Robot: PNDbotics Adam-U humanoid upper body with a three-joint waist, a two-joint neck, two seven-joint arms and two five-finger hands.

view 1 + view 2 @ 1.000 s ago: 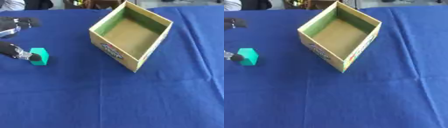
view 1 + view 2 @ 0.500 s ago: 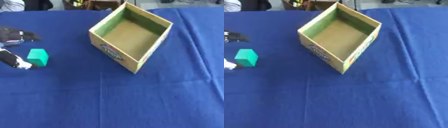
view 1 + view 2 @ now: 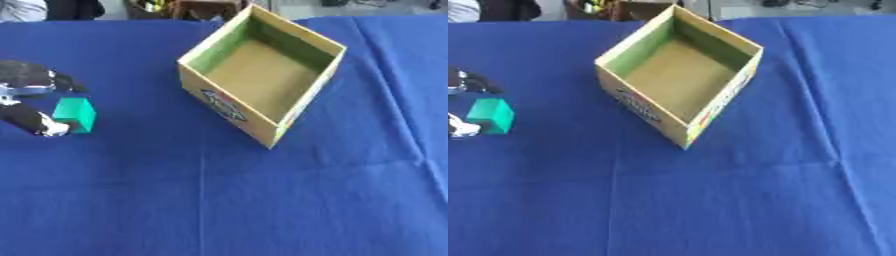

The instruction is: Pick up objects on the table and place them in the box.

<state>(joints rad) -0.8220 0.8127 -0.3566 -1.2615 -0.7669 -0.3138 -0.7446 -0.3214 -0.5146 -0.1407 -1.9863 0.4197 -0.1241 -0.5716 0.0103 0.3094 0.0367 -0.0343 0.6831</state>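
A small green block (image 3: pixel 74 114) lies on the blue tablecloth at the far left. My left hand (image 3: pixel 31 85) reaches in from the left edge and brackets it: dark fingers curve just above the block's top, and the white-tipped thumb (image 3: pixel 48 127) touches its lower left corner. The block rests on the cloth between them. An open cardboard box (image 3: pixel 223 107) with a green inner wall and a printed front stands turned at an angle, right of the block, with nothing inside. My right hand shows in neither view.
The blue cloth (image 3: pixel 262 200) covers the whole table, with faint creases on the right. Dark objects and a white sleeve (image 3: pixel 22 7) show beyond the far edge.
My left hand's fingers have come down from the far side toward the block's top, and the thumb has slid to its lower corner. The block has stayed in place.
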